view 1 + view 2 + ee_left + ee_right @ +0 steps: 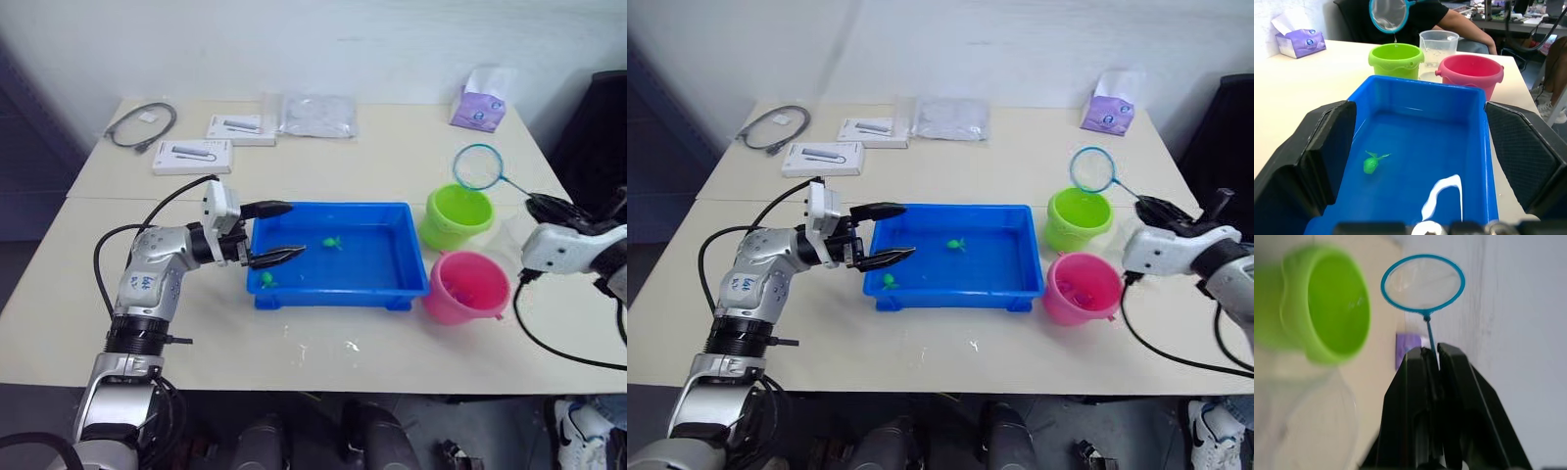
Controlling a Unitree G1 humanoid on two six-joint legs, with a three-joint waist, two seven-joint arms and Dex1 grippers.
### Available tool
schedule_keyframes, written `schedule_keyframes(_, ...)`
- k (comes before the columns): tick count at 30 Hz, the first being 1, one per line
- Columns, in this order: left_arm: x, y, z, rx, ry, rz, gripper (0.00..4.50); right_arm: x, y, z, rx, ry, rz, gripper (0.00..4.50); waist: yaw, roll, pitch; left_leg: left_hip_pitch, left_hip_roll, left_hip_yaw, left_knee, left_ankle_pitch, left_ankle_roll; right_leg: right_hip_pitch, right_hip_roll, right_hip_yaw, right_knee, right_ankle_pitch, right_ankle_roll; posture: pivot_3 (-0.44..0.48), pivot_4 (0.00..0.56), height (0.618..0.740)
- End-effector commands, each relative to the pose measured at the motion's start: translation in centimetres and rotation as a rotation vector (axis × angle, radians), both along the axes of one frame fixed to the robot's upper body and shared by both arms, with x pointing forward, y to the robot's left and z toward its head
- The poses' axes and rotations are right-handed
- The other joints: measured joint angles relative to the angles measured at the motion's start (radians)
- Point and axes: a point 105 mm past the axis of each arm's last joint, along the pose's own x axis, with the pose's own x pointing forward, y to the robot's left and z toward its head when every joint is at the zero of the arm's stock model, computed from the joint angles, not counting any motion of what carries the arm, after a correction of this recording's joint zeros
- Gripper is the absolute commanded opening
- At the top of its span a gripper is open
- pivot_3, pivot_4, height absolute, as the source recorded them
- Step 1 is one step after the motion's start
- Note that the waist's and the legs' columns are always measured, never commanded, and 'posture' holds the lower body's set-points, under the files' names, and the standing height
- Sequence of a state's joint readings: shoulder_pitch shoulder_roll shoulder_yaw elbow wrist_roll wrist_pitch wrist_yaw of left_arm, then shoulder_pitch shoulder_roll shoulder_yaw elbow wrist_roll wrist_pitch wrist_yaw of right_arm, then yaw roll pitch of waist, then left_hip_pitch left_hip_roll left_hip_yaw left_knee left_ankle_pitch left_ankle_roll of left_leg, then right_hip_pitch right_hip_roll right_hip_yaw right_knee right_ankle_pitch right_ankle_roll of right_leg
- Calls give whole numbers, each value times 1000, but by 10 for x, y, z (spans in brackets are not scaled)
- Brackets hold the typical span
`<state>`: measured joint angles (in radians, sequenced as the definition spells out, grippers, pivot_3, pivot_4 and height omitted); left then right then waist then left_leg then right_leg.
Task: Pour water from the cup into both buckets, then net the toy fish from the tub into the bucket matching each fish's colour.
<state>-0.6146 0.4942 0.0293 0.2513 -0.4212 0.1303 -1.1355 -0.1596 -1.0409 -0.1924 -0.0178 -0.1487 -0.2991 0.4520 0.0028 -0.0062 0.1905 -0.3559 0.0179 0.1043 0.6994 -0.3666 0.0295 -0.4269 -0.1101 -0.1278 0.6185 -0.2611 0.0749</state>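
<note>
Left eye view: my right gripper [546, 208] clamps the net [477, 166] above the green bucket [457, 215]. Two green fish [332, 242] remain in the tub [338, 284], at 9 o'clock from the buckets; my left gripper [277, 233] gapes empty.

The right gripper [1431, 355], two black fingers rising side by side, is pinched on the thin blue stick handle of a small round net [1423, 283] with a bright blue rim and pale, see-through mesh. The hoop stands beyond the fingertips, held up against a pale wall. Beside it sits a lime green round plastic bucket [1322, 311], blurred, its open mouth turned toward the camera. Nearer the camera than the bucket lies the faint rim of a clear plastic cup [1312, 421]. A small purple box [1404, 346] shows between the bucket and the fingers.
</note>
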Motion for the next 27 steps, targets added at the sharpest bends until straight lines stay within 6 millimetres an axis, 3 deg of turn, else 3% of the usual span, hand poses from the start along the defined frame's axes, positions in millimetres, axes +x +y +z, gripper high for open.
schedule_keyframes(1, -1, 27, 1, 25, -22, 58, 4486, -7, 46, -5, 233, 265, 143, 0, -8, 0, 0, 0, 0, 0, 0, 0, 0, 0, 0, 0, 0, 0, 0, 0, 150, 740)
schedule_keyframes(4, -2, 40, -4, 49, -10, 91, 4486, -6, 71, -17, 274, 410, 160, 0, -5, 0, 0, 1, 1, 0, 0, 0, 0, 0, -3, 0, 1, 0, -1, 0, 150, 740)
schedule_keyframes(11, -4, 45, -2, 52, -15, 121, 4486, -2, 91, -49, 265, 671, 58, 0, 20, 0, 0, -2, -2, -3, 2, -1, 2, 0, -6, -3, 0, 0, -1, 0, 150, 740)
schedule_keyframes(15, -7, 43, 4, 35, -22, 135, 4486, 11, 84, -57, 165, 642, -40, 0, 20, 0, 0, -4, -3, -4, 2, -1, 2, -1, -6, -4, 0, 0, -1, 0, 150, 740)
schedule_keyframes(21, -11, 41, 4, 41, -21, 143, 4486, 25, 96, -64, 90, 632, -48, 0, 11, 0, 0, -4, -2, -3, 2, -1, 2, -2, -4, -5, 1, 0, -1, 0, 150, 740)
schedule_keyframes(27, -13, 42, 2, 43, -16, 150, 4486, 23, 132, -68, 329, 728, 59, 0, -2, 0, 0, -4, -2, -3, 1, -1, 1, -2, -3, -5, 1, 0, -1, 0, 150, 740)
